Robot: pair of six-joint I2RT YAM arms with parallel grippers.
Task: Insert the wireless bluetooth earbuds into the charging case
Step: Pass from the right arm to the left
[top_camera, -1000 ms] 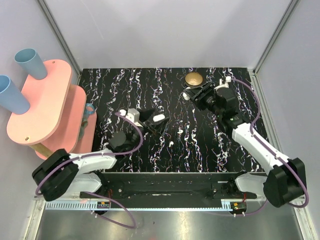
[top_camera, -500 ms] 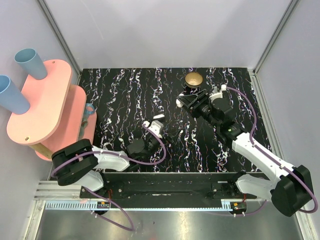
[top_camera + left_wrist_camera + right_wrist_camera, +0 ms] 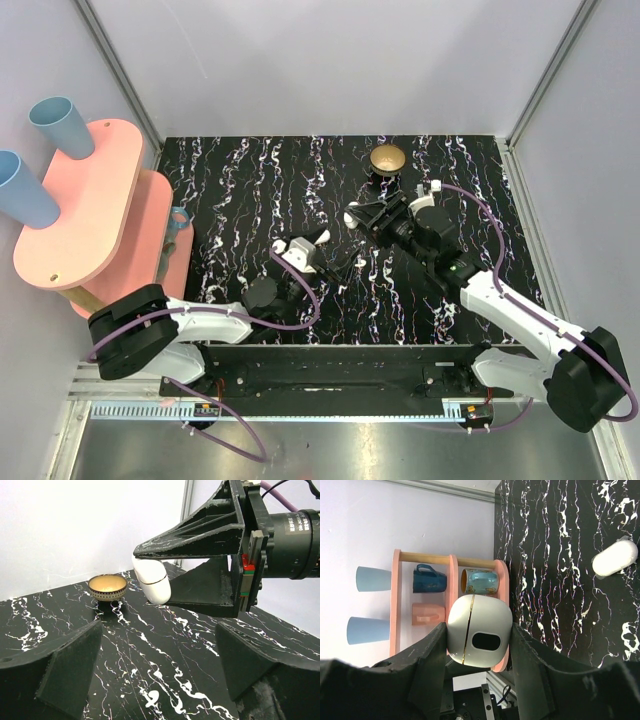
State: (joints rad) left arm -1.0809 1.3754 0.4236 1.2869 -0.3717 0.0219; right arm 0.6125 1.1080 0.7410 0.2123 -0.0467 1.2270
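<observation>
**Case pinched at the right fingertips, left hand open and empty**

The charging case (image 3: 479,630) is clamped between the very tips of the right gripper (image 3: 156,572), held clear of the table. It looks light, hard and glossy. With sides that rounded, I'd guess it could squirt out of a shallow pinch. A hold lower on the body would be safer and would leave the lid free, since the gold seam appears shut.

Just ahead of it and lower, the left gripper (image 3: 160,672) has its fingers spread and holds nothing. Beyond the case sits a gold dish (image 3: 107,586). I can't pick out the earbuds for certain among the white veins of the tabletop (image 3: 190,630).
</observation>
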